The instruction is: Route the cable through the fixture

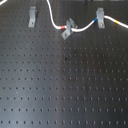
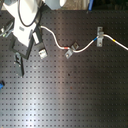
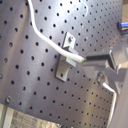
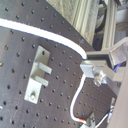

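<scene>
The black perforated board (image 1: 60, 85) carries three metal fixtures. The white cable (image 2: 55, 40) runs from the gripper (image 2: 36, 31), clamped partway along it, through the middle fixture (image 1: 67, 28) and right fixture (image 1: 100, 18); the left fixture (image 1: 32, 17) stands apart.

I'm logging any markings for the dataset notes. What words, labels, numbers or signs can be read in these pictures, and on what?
None: no readable text in any view.
The white cable bears only red, blue and yellow bands, no letters.
The metal fixtures and the black perforated board are unmarked.
The robot's white base is too blurred to show any label.
</scene>
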